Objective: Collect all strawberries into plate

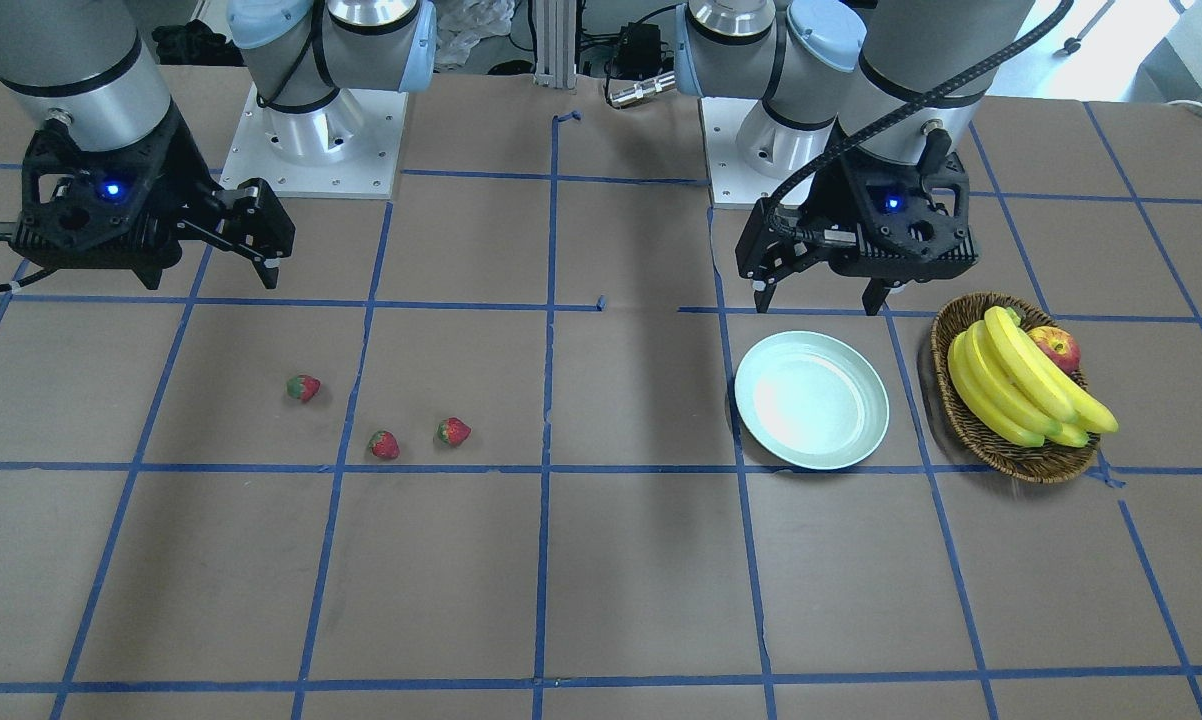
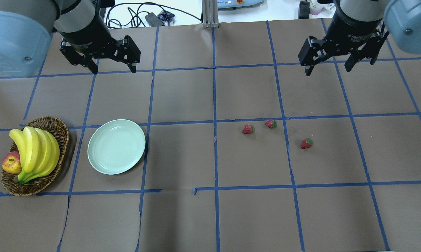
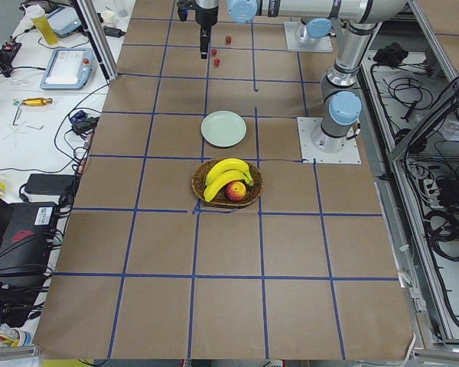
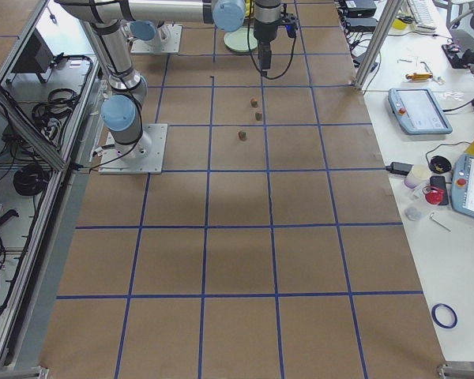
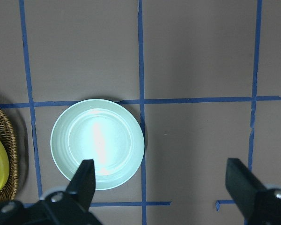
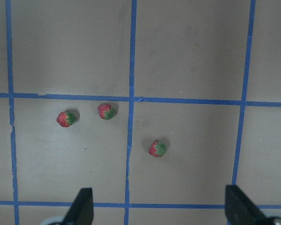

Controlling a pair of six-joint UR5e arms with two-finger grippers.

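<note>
Red, with green leafy caps, three small strawberries (image 2: 270, 123) are lying on brown paper right of centre in the overhead view, two close together and one apart toward the lower right. Pale mint and glossy, the plate (image 2: 116, 146) is sitting left of centre, well apart from them, just beside a wicker basket (image 2: 65, 136) holding bananas (image 2: 39, 154) and an apple (image 2: 11, 163). Left gripper (image 2: 114, 70) and right gripper (image 2: 336, 66) are hovering near the upper corners, jaws standing apart

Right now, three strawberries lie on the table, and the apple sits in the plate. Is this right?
The apple sits in the wicker basket, not in the plate; the overhead view shows it. The three strawberries do lie on the table.
</note>
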